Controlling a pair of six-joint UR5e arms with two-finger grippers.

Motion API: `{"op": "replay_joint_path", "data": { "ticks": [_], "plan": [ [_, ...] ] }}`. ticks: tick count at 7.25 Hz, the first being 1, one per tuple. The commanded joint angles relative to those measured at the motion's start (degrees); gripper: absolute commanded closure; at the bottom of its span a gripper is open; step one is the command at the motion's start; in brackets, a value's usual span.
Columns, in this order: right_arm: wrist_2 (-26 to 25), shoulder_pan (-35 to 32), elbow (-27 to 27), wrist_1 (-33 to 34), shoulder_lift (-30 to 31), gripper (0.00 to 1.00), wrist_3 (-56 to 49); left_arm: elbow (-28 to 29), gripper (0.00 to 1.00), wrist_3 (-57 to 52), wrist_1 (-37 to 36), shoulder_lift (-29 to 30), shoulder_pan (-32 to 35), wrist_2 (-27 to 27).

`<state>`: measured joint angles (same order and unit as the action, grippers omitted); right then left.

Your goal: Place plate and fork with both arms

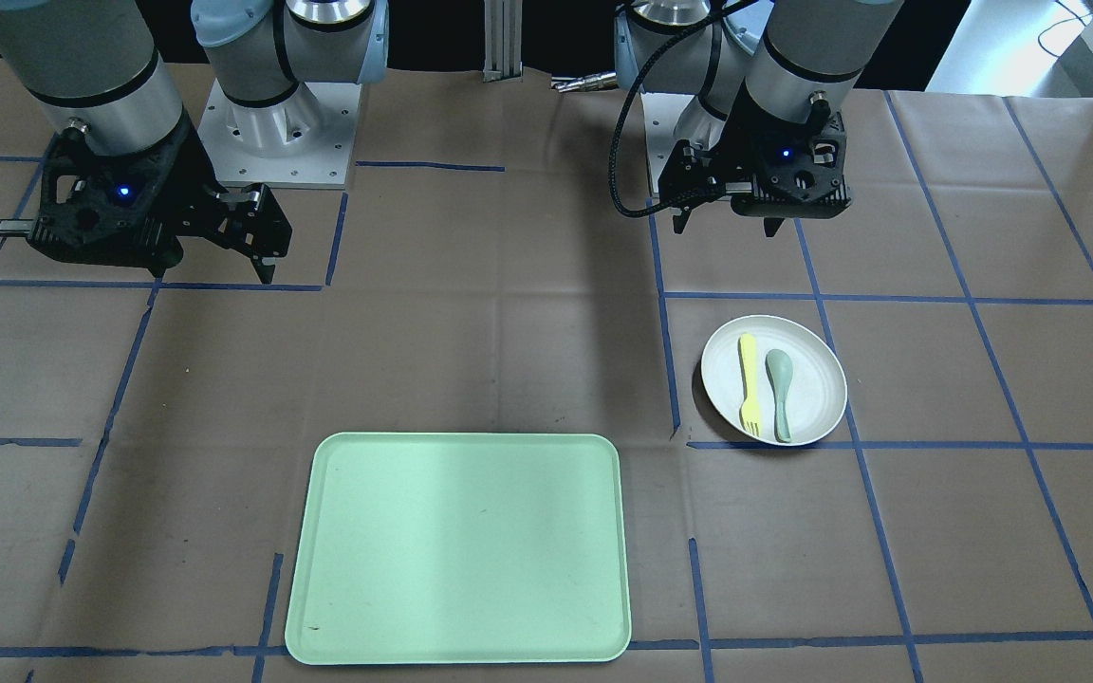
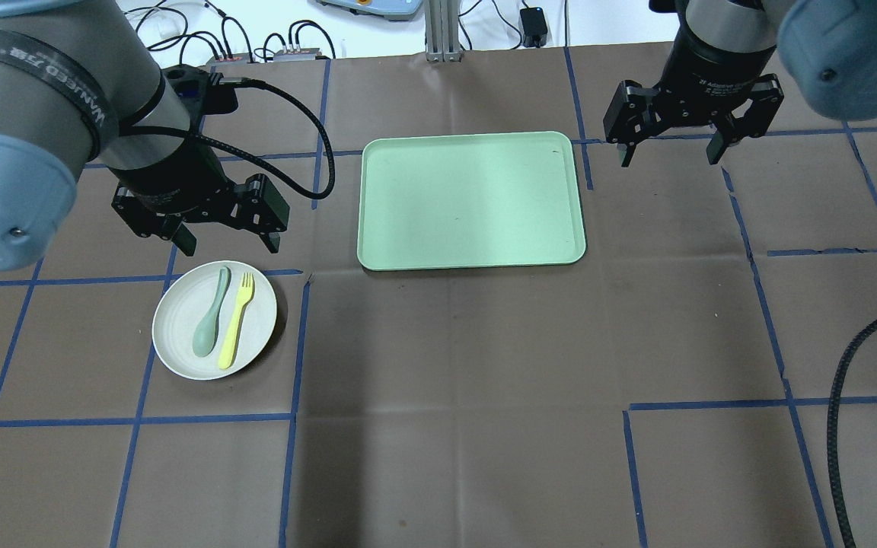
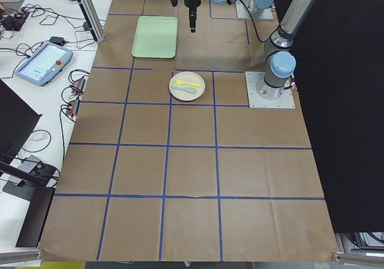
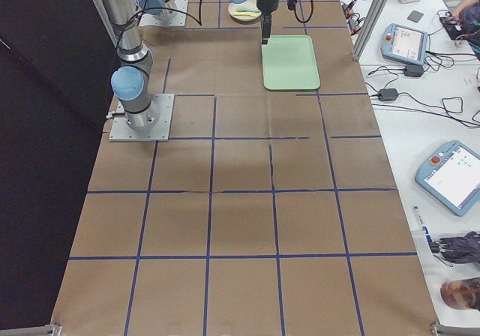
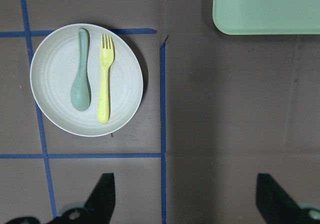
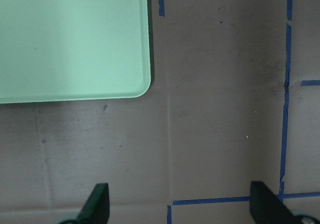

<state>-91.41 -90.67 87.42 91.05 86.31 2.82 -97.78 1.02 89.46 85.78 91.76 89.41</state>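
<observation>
The off-white plate (image 2: 180, 331) lies on the table's left side, on the right in the front view (image 1: 817, 379) and on the left in the left wrist view (image 5: 55, 64). The pale-yellow fork (image 2: 237, 320) (image 5: 104, 84) (image 1: 748, 379) lies on it beside a grey-green spoon (image 2: 208, 320) (image 5: 81, 81). My left gripper (image 2: 231, 248) (image 1: 727, 230) (image 5: 185, 199) hangs open and empty above the table just to the right of the plate. My right gripper (image 2: 668, 158) (image 1: 214, 270) (image 6: 180, 204) is open and empty, to the right of the tray's near right corner.
A rectangular mint-green tray (image 2: 473, 198) (image 1: 456, 545) (image 6: 70, 39) lies at the table's middle, with nothing on it. Brown paper with blue tape lines covers the table. The arm bases stand at the robot's edge. Cables and pendants lie beyond the far edge.
</observation>
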Motion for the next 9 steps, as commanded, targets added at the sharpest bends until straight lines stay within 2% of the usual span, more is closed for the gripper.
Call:
{"op": "replay_joint_path", "data": {
  "ticks": [1, 6, 9],
  "plan": [
    [0.00, -0.03, -0.06, 0.00, 0.09, 0.00, 0.08, -0.13, 0.00, -0.06, -0.25, -0.09, -0.09, 0.15],
    [0.00, -0.12, -0.15, 0.00, 0.09, 0.00, 0.34, -0.13, 0.00, 0.03, -0.25, 0.43, -0.27, 0.24],
    [0.00, -0.03, -0.15, -0.09, 0.09, 0.00, 0.43, -0.22, 0.00, -0.23, 0.45, 1.49, -4.74, 0.32]
  ]
}}
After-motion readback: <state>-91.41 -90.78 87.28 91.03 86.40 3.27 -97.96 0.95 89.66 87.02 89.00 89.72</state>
